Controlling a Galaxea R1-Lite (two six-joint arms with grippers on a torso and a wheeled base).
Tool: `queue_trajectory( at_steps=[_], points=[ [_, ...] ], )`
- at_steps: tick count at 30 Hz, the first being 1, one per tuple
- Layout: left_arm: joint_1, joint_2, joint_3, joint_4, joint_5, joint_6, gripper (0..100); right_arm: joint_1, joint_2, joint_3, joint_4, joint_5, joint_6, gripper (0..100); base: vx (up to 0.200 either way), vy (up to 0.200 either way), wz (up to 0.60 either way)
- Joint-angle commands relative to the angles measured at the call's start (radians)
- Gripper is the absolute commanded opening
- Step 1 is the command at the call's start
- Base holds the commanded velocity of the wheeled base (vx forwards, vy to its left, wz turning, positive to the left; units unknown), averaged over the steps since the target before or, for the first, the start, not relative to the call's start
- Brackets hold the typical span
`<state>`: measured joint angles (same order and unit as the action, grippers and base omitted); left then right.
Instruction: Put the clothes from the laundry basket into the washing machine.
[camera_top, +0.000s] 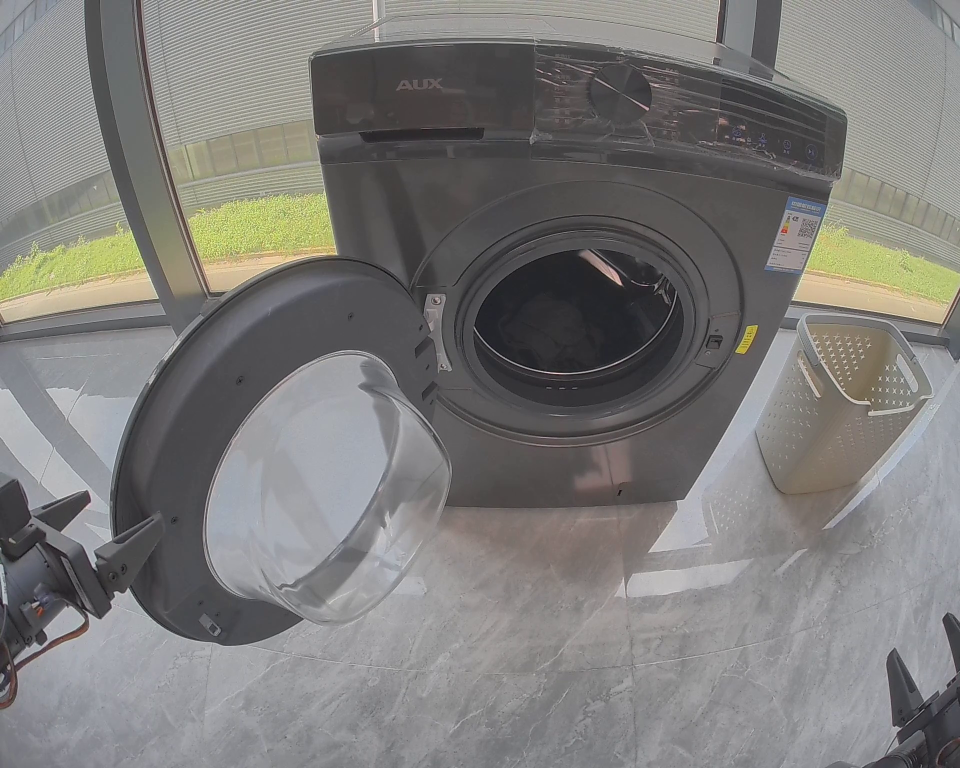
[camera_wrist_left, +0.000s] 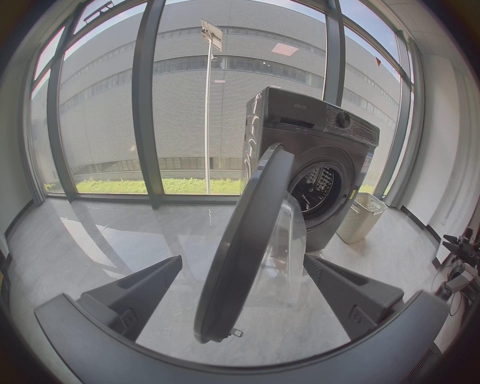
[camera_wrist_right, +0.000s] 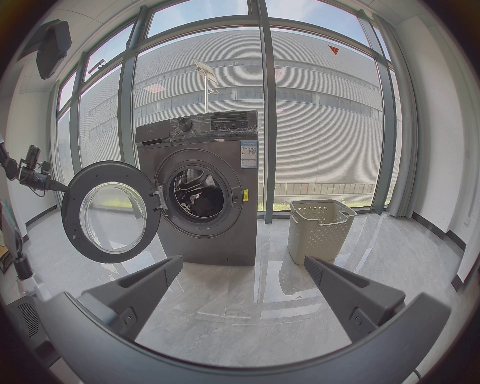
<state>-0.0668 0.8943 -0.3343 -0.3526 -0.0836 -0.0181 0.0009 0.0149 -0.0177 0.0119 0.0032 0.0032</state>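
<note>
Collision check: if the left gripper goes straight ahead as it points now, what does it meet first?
The open door of the washing machine. In the left wrist view its dark rim stands edge-on between the left gripper's open fingers. The gap looks small, but depth is unclear.

- left gripper (camera_top: 124, 507), lower left of the head view: cut off behind the wrist by the frame's left edge.
- right gripper (camera_top: 925, 655), lower right corner: two finger ends rise into the frame, and the edge cuts off the rest.
- clothes (camera_top: 550, 330) in the drum of the washing machine (camera_top: 600, 470), centre: a dim dark heap, single pieces cannot be told apart.
- laundry basket (camera_wrist_right: 320, 235), right wrist view: its near wall hides its floor.
- door (camera_wrist_left: 240, 250), left wrist view: seen edge-on, it covers part of the drum opening.
</note>
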Motion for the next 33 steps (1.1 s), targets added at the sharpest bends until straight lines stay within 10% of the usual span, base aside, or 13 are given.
queue_trajectory(
  at_steps=[1,10,23,30,33],
  points=[
    [-0.007,0.117,-0.012,-0.022,-0.036,0.001,100,0.001,-0.015,0.013,0.0,0.001,0.0,100,0.0,0.0,0.0],
    [-0.111,0.086,-0.02,-0.023,-0.205,-0.002,100,0.001,-0.015,0.013,0.0,0.0,0.0,100,0.0,0.0,0.0],
    [-0.223,0.109,-0.078,-0.022,-0.197,-0.011,100,0.001,-0.015,0.013,0.0,0.0,0.0,100,0.0,0.0,0.0],
    [-0.372,0.127,-0.164,-0.019,-0.189,-0.132,100,0.001,-0.015,0.013,0.0,0.0,0.0,100,0.0,0.0,0.0],
    [-0.375,0.129,-0.167,-0.019,-0.188,-0.135,100,0.001,-0.015,0.013,0.0,0.0,0.0,100,0.0,0.0,0.0]
  ],
)
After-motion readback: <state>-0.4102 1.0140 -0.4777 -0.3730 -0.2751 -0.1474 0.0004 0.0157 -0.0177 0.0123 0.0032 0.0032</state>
